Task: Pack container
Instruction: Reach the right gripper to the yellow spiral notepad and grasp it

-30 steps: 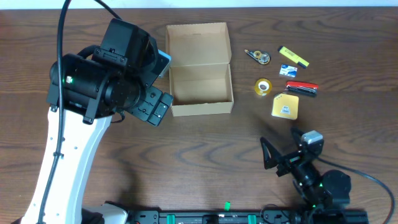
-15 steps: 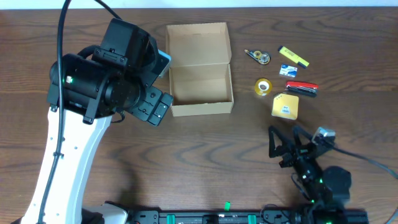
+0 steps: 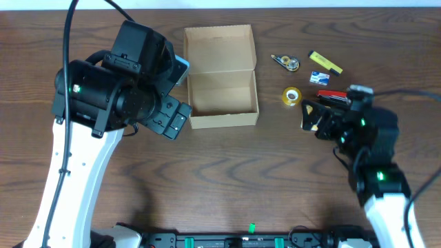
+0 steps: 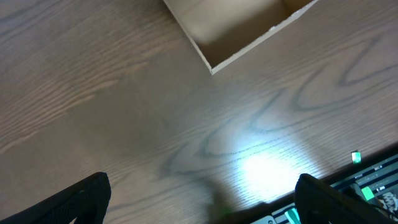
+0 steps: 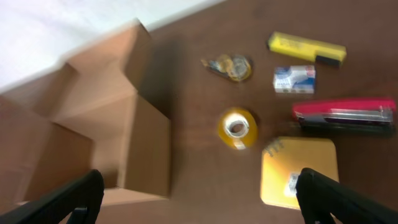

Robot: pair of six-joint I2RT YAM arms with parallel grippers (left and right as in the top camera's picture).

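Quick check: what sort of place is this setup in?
Probably a robot lab bench dressed as an office desk: dark wood-grain table, open tan cardboard box, and stationery such as a red stapler and yellow tape roll.

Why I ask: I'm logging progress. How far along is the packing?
Done: the container stands open but empty. In hand: nothing; the right gripper hovers open by the yellow notepad, the left gripper open beside the container. Left: notepad, tape roll, stapler and other small items all lie outside it.
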